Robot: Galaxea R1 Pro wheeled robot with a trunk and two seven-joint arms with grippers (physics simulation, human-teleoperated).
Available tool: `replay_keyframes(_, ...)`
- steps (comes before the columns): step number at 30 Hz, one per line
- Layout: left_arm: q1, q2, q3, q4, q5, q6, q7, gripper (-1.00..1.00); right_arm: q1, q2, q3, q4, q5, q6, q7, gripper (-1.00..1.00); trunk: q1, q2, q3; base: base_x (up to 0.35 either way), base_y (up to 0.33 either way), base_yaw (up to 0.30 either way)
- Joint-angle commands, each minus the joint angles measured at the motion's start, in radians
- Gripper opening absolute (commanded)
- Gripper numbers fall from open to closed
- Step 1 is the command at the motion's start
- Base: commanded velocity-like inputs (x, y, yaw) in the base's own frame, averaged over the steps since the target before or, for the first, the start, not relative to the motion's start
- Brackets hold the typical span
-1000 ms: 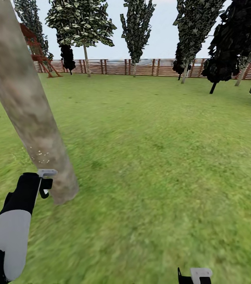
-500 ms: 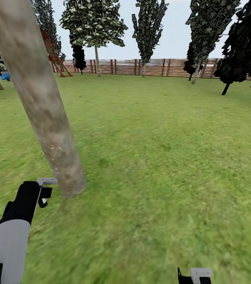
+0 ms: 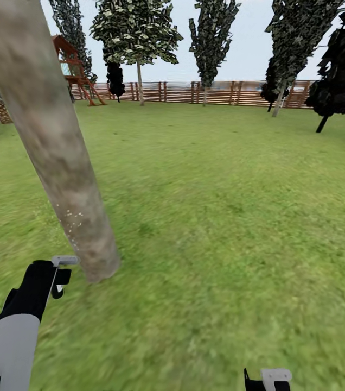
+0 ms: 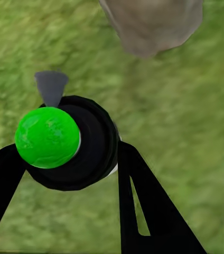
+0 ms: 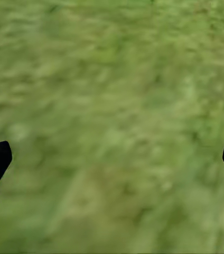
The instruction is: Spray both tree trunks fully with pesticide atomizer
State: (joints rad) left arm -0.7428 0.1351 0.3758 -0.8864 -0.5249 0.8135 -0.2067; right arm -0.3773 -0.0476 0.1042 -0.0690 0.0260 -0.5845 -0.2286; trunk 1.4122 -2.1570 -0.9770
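A thick, mottled beige-grey tree trunk [image 3: 53, 152] leans across the left of the head view, with a patch of tiny white pesticide specks [image 3: 73, 217] low on its bark. My left gripper [image 3: 58, 278] hangs just in front of the trunk's base, shut on the pesticide atomizer [image 3: 64, 261]. The left wrist view shows the atomizer [image 4: 83, 153] as a round black body with a bright green knob and a grey nozzle, held between two black fingers [image 4: 143, 211], with the trunk's foot [image 4: 154, 24] beyond. My right gripper [image 5: 112, 159] is open over bare grass.
The lawn [image 3: 221, 217] spreads wide to the right and ahead. A brown slat fence [image 3: 221, 92] closes the far side, with several tall trees [image 3: 137, 32] before it, a black-foliaged tree [image 3: 340, 70] at right and a red wooden play tower [image 3: 75, 68] at far left.
The whole head picture has shifted, so the camera has moved; the trunk now sits further right and nearer. My left gripper still holds the atomizer by the trunk's base, and the specks remain on the bark.
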Motion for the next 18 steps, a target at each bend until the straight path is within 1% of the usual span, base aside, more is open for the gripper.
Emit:
replay_keyframes(1, 0.0, 0.0, 0.0, 0.001, 0.0, -0.001, -0.001, -1.0, 0.0, 0.0, 0.0, 0.0, 0.0, 0.0, 0.0, 1.0, 0.0, 0.0, 0.0, 0.029, 0.0, 0.272)
replay_keyframes(2, 0.0, -0.001, 0.0, 0.002, 0.001, -0.003, -0.001, -1.0, 0.0, 0.0, 0.0, 0.0, 0.0, 0.0, 0.0, 1.0, 0.0, 0.0, 0.0, 0.018, 0.0, 0.274)
replay_keyframes(4, 0.0, -0.018, -0.001, 0.0, 0.002, -0.015, -0.001, -1.0, 0.0, 0.0, 0.0, 0.0, 0.0, 0.0, 0.0, 1.0, 0.0, 0.0, 0.0, 0.014, -0.034, 0.256)
replay_keyframes(6, 0.0, -0.042, -0.001, -0.006, 0.001, -0.028, 0.0, -1.0, 0.0, 0.0, 0.0, 0.0, 0.0, 0.0, 0.001, 1.0, 0.0, 0.0, 0.0, 0.072, -0.185, 0.102)
replay_keyframes(8, 0.0, -0.053, -0.001, -0.008, 0.0, -0.034, 0.0, -1.0, 0.0, 0.0, 0.0, 0.0, 0.0, 0.0, 0.001, 1.0, 0.0, 0.0, 0.0, 0.119, -0.238, 0.029)
replay_keyframes(11, 0.0, -0.054, -0.001, -0.011, 0.0, -0.036, 0.0, -1.0, 0.0, 0.0, 0.0, 0.0, 0.0, 0.0, 0.0, 1.0, 0.0, 0.0, 0.0, 0.084, -0.263, 0.003)
replay_keyframes(16, 0.0, -0.05, 0.0, -0.012, 0.0, -0.047, 0.0, -1.0, 0.0, 0.0, 0.0, 0.0, 0.0, 0.0, 0.0, 1.0, 0.0, 0.0, 0.0, 0.007, -0.274, 0.0)
replay_keyframes(17, 0.0, -0.049, 0.001, -0.011, 0.0, -0.047, 0.0, -1.0, 0.0, 0.0, 0.0, 0.0, 0.0, 0.0, 0.0, 1.0, 0.0, 0.0, 0.0, 0.001, -0.275, 0.0)
replay_keyframes(18, 0.0, -0.046, 0.01, -0.011, 0.0, -0.048, 0.0, -1.0, 0.0, 0.0, 0.0, 0.0, 0.0, 0.0, 0.0, 1.0, 0.0, 0.0, 0.0, 0.0, -0.275, 0.0)
